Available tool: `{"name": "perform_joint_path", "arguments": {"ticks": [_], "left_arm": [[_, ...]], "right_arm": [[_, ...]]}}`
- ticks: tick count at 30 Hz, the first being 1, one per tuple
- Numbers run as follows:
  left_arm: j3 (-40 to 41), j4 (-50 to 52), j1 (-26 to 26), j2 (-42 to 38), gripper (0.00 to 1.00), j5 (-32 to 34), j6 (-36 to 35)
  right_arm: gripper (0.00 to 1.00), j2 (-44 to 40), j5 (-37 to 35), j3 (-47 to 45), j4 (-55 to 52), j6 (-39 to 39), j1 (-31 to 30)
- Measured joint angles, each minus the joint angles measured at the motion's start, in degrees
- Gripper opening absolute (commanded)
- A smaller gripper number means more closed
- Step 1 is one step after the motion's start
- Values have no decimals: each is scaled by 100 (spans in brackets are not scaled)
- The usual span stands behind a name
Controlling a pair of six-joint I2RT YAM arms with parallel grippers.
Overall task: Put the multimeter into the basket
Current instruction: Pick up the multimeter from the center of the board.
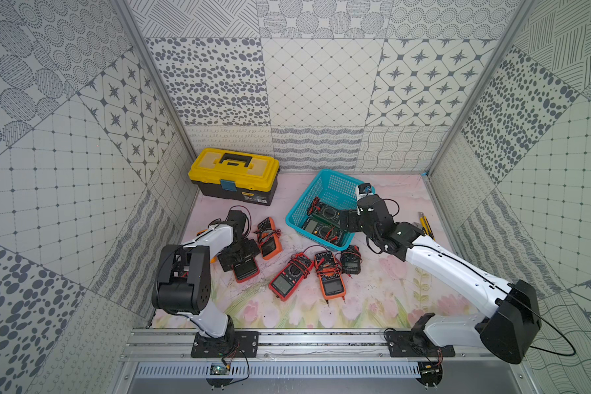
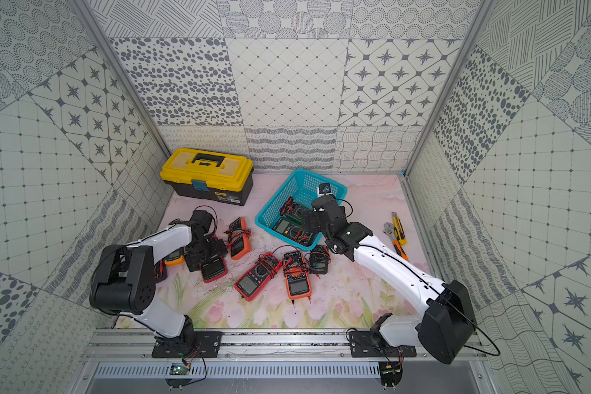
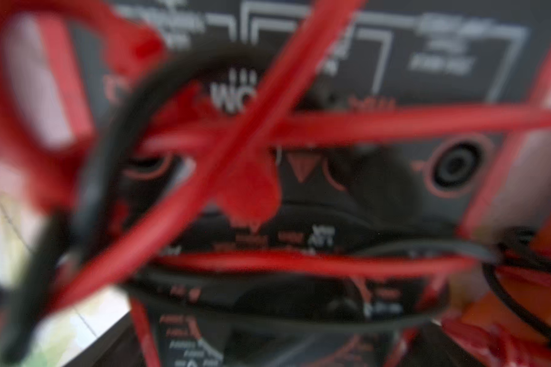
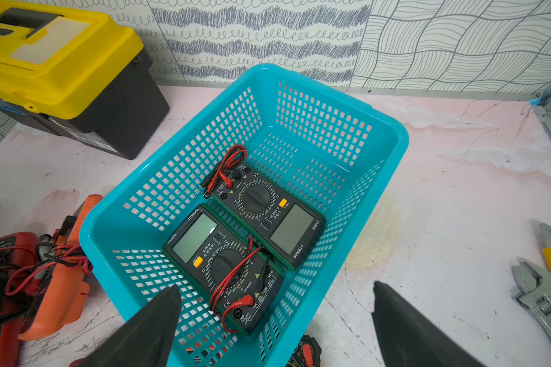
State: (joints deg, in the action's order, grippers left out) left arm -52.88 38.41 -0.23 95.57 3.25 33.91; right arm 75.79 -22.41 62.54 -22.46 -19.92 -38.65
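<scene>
Left wrist view is filled, out of focus, by the face of the red multimeter (image 3: 452, 79). It shows a dark panel and red-ringed sockets, with a red lead (image 3: 395, 122) and a black one looped loosely across it. In a top view the same meter (image 1: 245, 272) lies flat on the worktop (image 1: 372, 307) at the left, with the left jaws down over its far half. Those jaws are spread wide, not closed on the case.

The meter looks like a stiff plastic case, probably light enough for one arm. The best hold is likely across the two long sides near mid-length, clear of the screen. The leads are limp; pinched alone they would slip, and they may snag or trail over a rim.

Just beside it lies an orange multimeter (image 1: 268, 238), with three more meters grouped further right. Beyond them, toward the right rear, stands the basket (image 1: 301, 198), holding two dark green meters (image 4: 268, 216) side by side. The right jaws hang wide apart and empty over its near end. A toolbox (image 1: 234, 174) sits at the left rear.
</scene>
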Motion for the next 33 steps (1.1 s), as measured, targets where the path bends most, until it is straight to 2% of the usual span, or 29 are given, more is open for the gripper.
{"name": "perform_joint_path", "arguments": {"ticks": [2, 4, 6, 17, 22, 27, 33], "left_arm": [[0, 0, 0, -9, 36, 9, -7], [17, -11, 0, -50, 14, 13, -7], [55, -68, 0, -157, 1, 26, 2], [76, 92, -142, -1274, 0, 629, 76], [-42, 168, -317, -1700, 0, 911, -17], [-286, 129, -671, -1954, 0, 892, -439], [-654, -227, -1003, -2083, 0, 195, -1244]], "right_arm": [[98, 0, -13, 0, 2, 2, 0], [98, 0, -15, 0, 0, 2, 0], [98, 0, -15, 0, 0, 2, 0], [98, 9, 31, 26, -13, 24, 0], [98, 197, 264, 339, -177, 42, 55], [95, 525, 1198, 940, -485, 57, 435], [93, 798, 3040, 1545, -887, 35, 1434]]}}
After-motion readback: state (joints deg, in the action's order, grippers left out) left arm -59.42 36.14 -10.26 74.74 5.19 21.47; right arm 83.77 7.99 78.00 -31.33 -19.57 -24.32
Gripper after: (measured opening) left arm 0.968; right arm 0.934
